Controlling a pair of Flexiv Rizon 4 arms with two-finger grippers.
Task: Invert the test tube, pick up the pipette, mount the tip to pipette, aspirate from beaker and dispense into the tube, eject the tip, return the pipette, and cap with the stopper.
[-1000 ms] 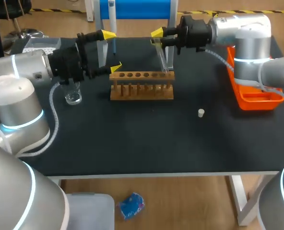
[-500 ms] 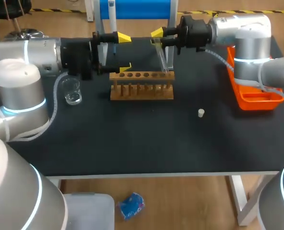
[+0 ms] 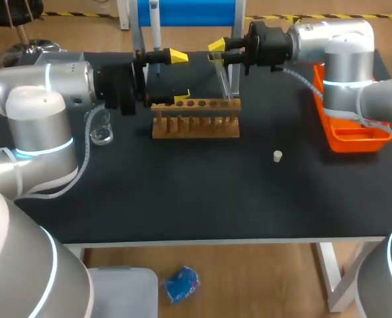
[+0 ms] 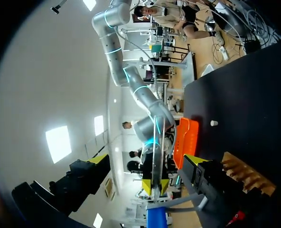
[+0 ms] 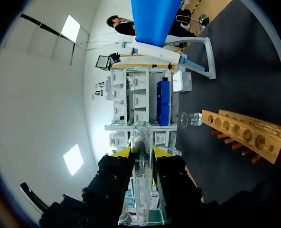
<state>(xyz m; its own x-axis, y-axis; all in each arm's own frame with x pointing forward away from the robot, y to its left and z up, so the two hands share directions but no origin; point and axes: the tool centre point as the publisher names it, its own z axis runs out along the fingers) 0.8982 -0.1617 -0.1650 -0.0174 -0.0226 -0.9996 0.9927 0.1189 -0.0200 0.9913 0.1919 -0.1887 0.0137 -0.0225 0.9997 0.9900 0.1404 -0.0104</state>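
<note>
My right gripper (image 3: 216,48) is shut on the upper end of a clear test tube (image 3: 224,83), which hangs tilted over the right end of the wooden rack (image 3: 196,119). In the right wrist view the tube (image 5: 141,180) sits pinched between the yellow tips of that gripper (image 5: 141,152). My left gripper (image 3: 180,77) stands wide open, level with the tube and to its left, apart from it. From the left wrist, the open gripper (image 4: 146,159) frames the tube (image 4: 154,147). The pipette (image 3: 155,30) hangs on the blue stand behind. A small white stopper (image 3: 277,156) lies right of the rack. The beaker (image 3: 101,130) stands left of the rack.
An orange tray (image 3: 351,132) sits at the table's right edge under my right arm. The pipette stand's white legs (image 3: 234,73) rise just behind the rack. The black tabletop (image 3: 196,192) stretches in front of the rack.
My left arm has swung right along the back of the rack toward the tube, its gripper staying wide open. The right arm and the tube have not moved.
</note>
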